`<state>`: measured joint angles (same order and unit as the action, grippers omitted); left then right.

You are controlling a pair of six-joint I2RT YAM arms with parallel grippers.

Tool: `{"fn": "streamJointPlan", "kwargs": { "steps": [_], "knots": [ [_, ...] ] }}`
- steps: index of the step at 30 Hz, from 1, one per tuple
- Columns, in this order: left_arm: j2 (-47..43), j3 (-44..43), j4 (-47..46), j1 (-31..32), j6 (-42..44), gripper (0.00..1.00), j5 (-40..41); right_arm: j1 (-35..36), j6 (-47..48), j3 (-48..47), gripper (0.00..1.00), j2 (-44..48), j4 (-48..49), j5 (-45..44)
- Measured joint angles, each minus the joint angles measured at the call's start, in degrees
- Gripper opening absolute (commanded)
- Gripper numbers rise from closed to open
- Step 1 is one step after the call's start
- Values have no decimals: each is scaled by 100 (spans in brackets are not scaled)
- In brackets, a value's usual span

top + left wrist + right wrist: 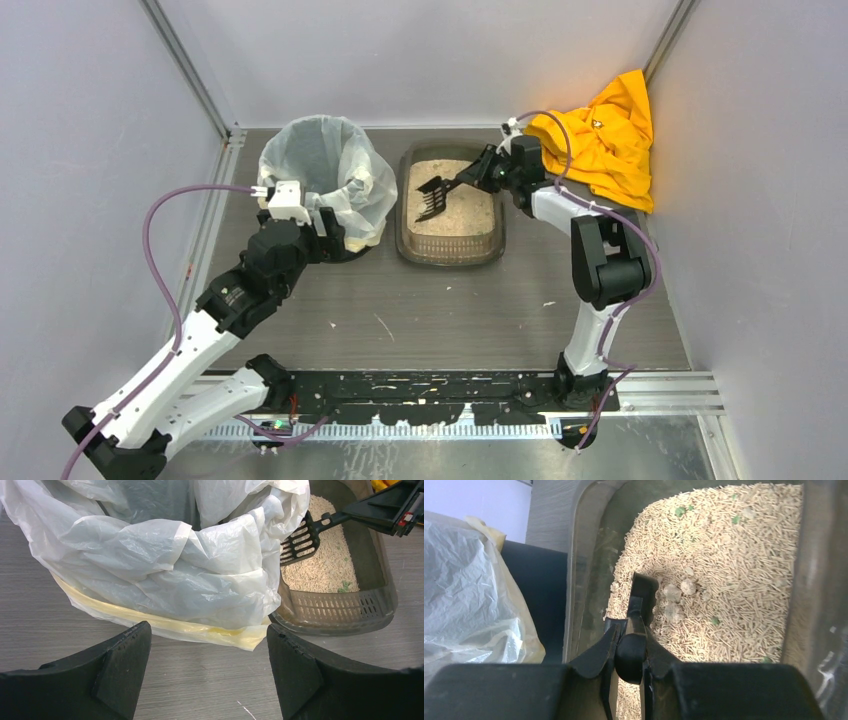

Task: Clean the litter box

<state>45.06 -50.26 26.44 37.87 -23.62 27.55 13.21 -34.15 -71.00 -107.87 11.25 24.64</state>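
Litter box (450, 254): shallow rectangular tray of translucent brown-grey plastic with rounded corners, lying flat and upright on the desk (450, 320) near its far edge, long axis running front to back. Pale beige stick-like granules fill it unevenly, with a few green specks and pale clumps. The near wall is slotted.

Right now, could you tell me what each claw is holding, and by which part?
The right claw grips the small black slotted plastic scoop by its handle end; the open left claw holds nothing.
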Motion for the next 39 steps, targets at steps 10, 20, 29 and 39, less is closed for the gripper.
{"fn": "streamJointPlan", "kwargs": {
  "steps": [10, 20, 29, 39],
  "knots": [
    [129, 0, -11, 0, -4, 84, -79, -597, -212, 457, 1, 601, 35, 221],
    [70, 0, -7, 0, -15, 84, -127, -949, -636, 820, 1, 737, 651, 634],
    [-63, 0, -2, 0, -17, 84, -160, -1681, -1749, 1495, 1, 739, 2323, 1346],
    [-24, 0, -4, 0, -20, 84, -258, -1482, -1617, 1725, 1, 809, 2319, 1241]
  ]
}}
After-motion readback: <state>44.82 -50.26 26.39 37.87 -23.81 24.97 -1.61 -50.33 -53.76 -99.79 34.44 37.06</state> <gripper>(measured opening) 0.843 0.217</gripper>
